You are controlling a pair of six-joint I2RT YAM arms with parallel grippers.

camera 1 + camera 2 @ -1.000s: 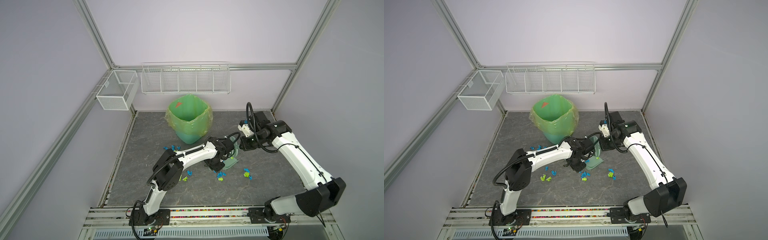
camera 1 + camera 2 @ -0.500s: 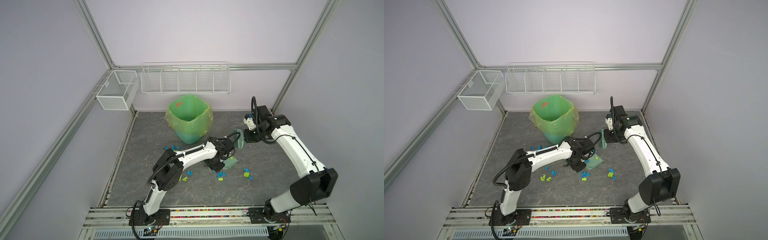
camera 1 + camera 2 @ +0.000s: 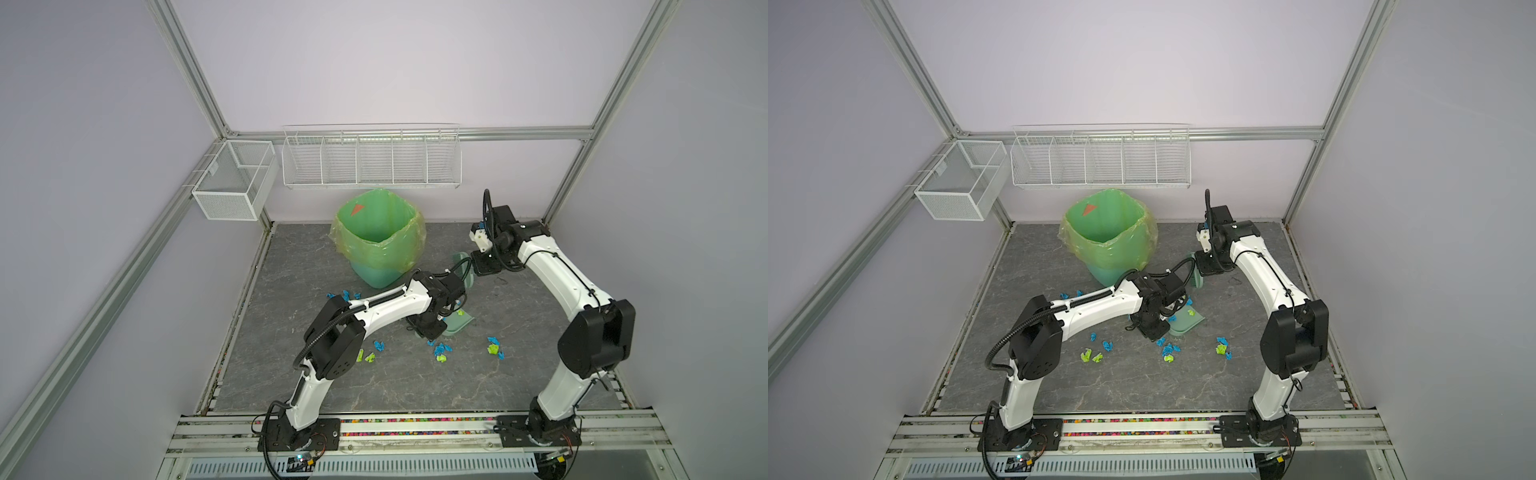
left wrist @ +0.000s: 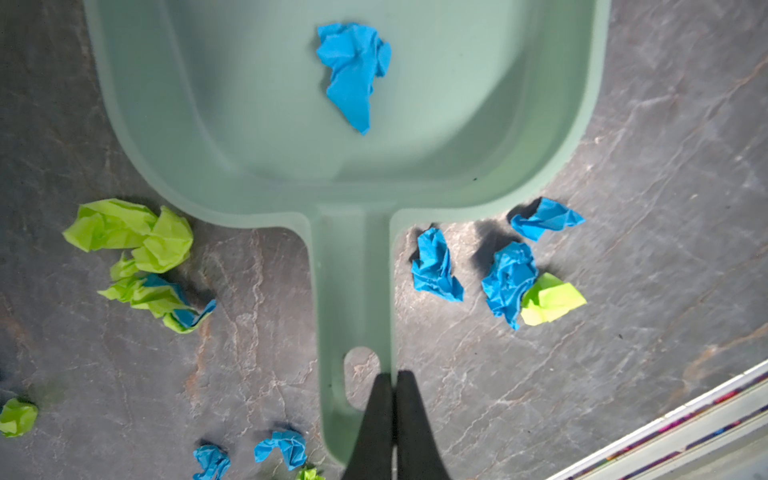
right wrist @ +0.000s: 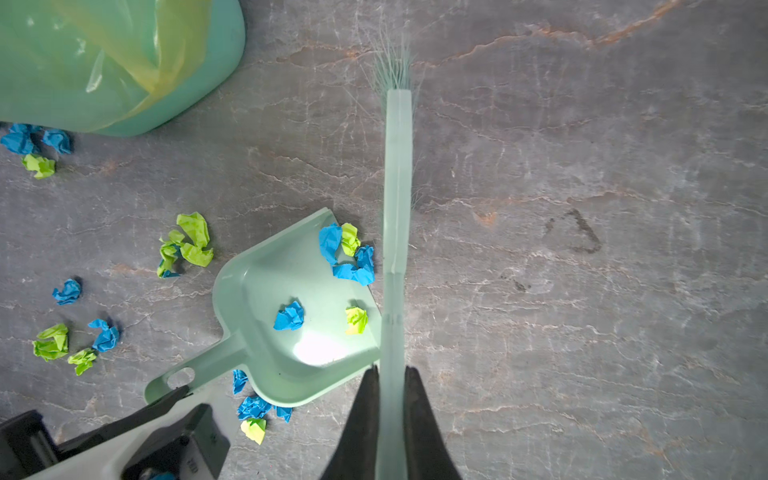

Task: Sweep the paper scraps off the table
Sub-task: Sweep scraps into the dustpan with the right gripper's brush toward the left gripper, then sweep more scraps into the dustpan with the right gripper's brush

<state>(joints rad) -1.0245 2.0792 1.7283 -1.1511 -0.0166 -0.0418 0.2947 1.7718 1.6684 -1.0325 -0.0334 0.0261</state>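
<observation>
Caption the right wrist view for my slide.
Right gripper clamps the brush; dustpan holds several paper scraps, others lie around it.

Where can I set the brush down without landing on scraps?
Bare table: the wide strip along the front rail, the patch between the dustpan and the right arm, and the back left corner beside the bin. Crowded: scraps cluster around the dustpan's handle and at the bin's foot.
</observation>
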